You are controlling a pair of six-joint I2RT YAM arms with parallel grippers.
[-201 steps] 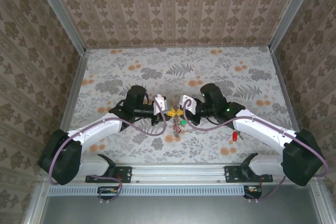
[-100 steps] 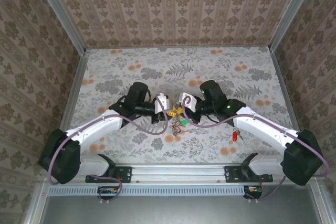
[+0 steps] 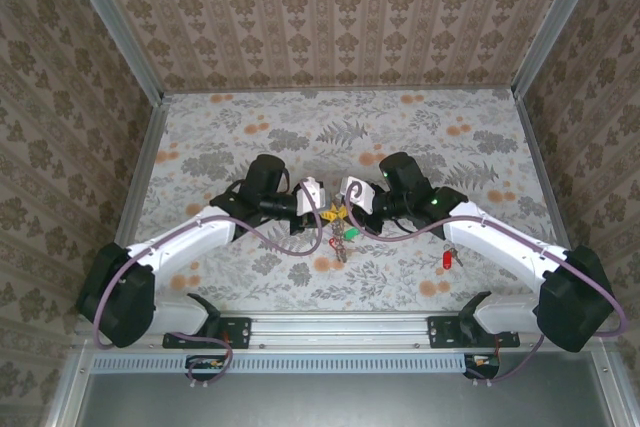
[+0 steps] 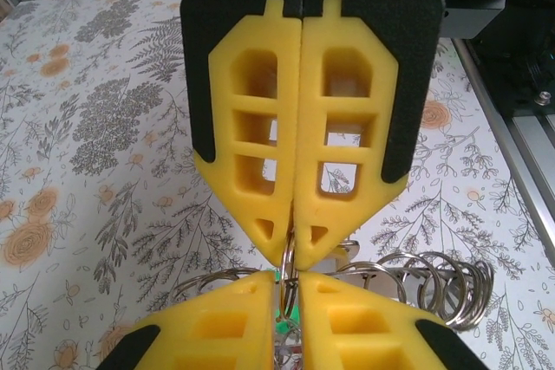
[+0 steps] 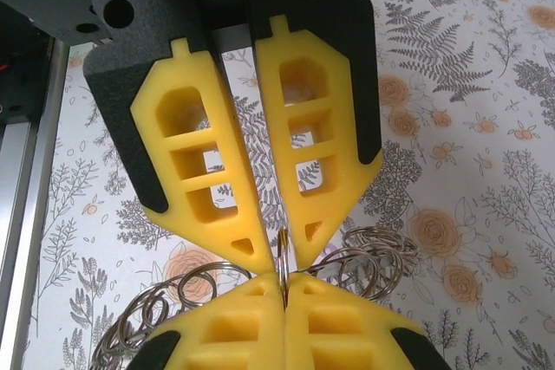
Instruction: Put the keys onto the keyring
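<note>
Beige patterned wallpaper is closing in three sides of a table printed with grey leaves and orange flowers. Two white arms are reaching in from the near edge and meeting tip to tip over its middle. The left pincer is holding its yellow pads almost together, with a small gap between them, and is closing on the thin silvery wire of the coiled metal keyring. From the right wrist camera its pads are standing in a narrow V, the tips closing on that wire. The right pincer is facing it head-on with its pads fully together, gripping the same loop, so the two sets of fingertips are nearly touching. The rest of the keyring, a string of overlapping silver loops, is spreading out below and beside the pincers; whether it is touching the table I cannot tell. The yellow right between the two pincers is their own pads. A green-headed key is dangling just below them by the loops, and a sliver of green is showing between the left pads in the left wrist view. A red-headed key is lying on the table well apart, off to the right beside the right forearm.
</note>
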